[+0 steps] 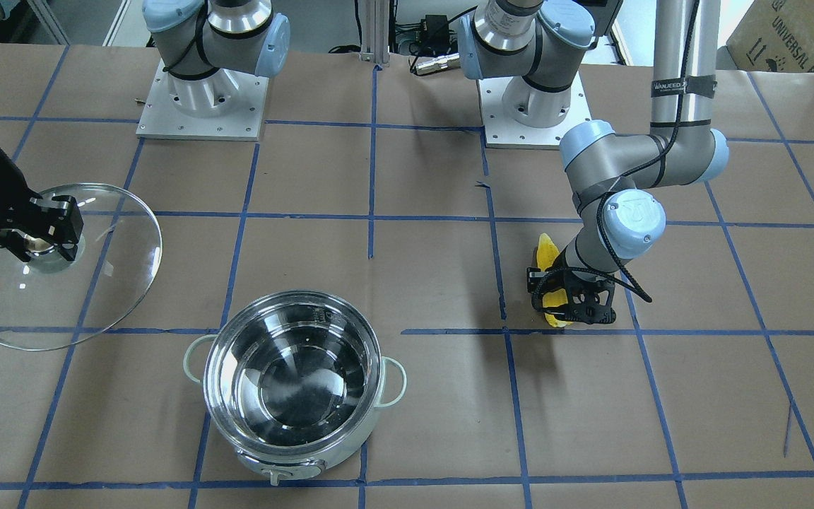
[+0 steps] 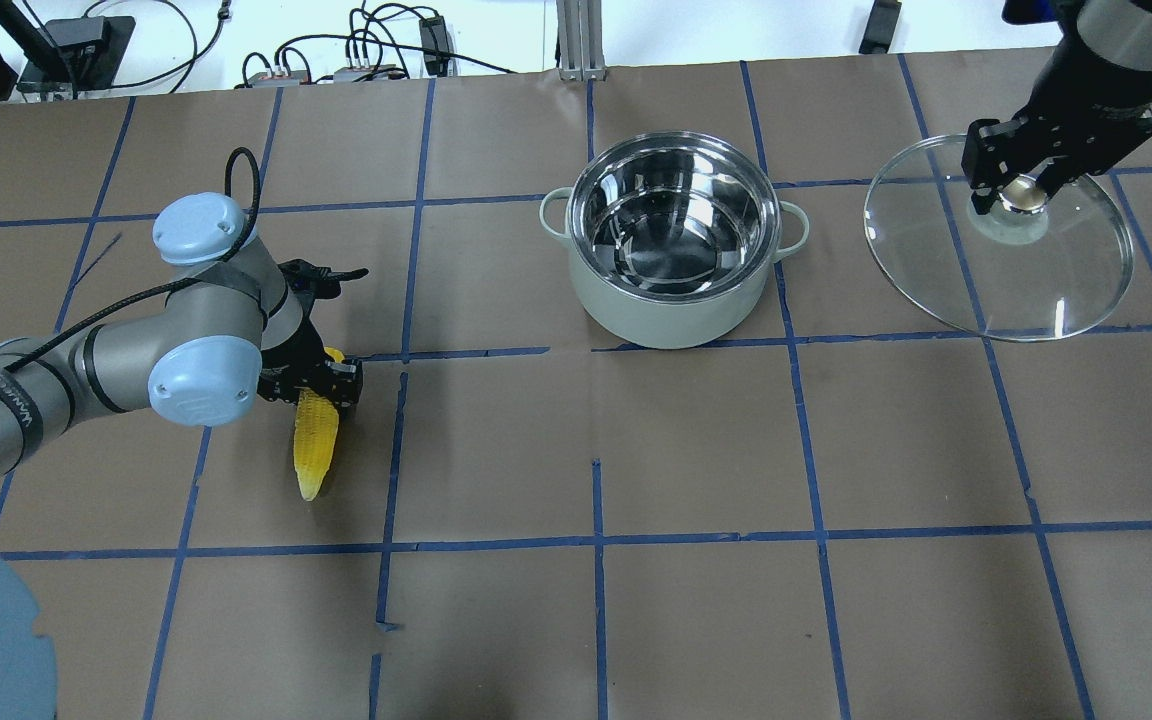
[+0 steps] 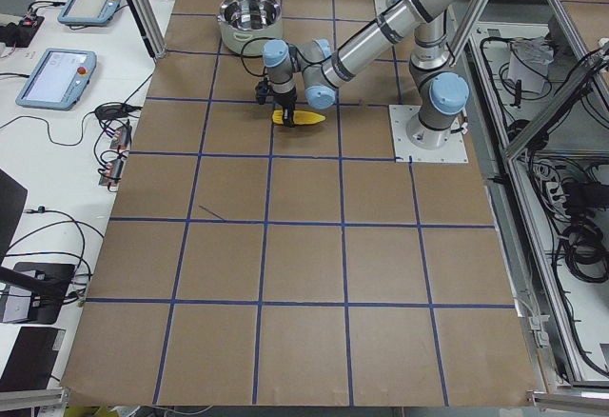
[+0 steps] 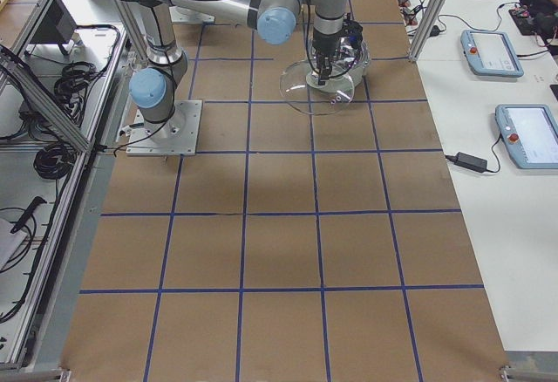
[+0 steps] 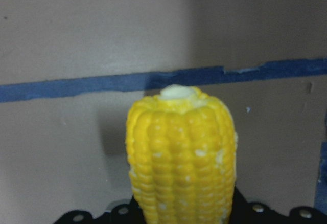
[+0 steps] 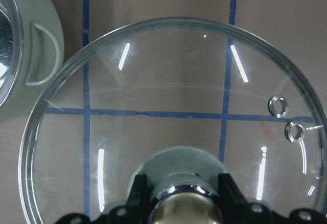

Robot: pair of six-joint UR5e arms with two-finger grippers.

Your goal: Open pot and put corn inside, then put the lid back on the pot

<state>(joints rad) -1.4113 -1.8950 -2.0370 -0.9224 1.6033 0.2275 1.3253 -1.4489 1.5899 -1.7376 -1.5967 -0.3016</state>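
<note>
Left hand (image 2: 332, 385) is closing on the corn cob (image 2: 316, 445) at its thick end.
Probably light, stiff, ribbed; right hand (image 2: 1014, 190) clamps the fragile glass lid (image 2: 1036, 285).

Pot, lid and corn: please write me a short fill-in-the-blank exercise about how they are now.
1. The pot has no lid on it, and inside it is ____.
2. The right gripper holds the lid by its ____.
3. The left gripper is closing on the ____.
Missing words: empty; knob; corn.
</note>
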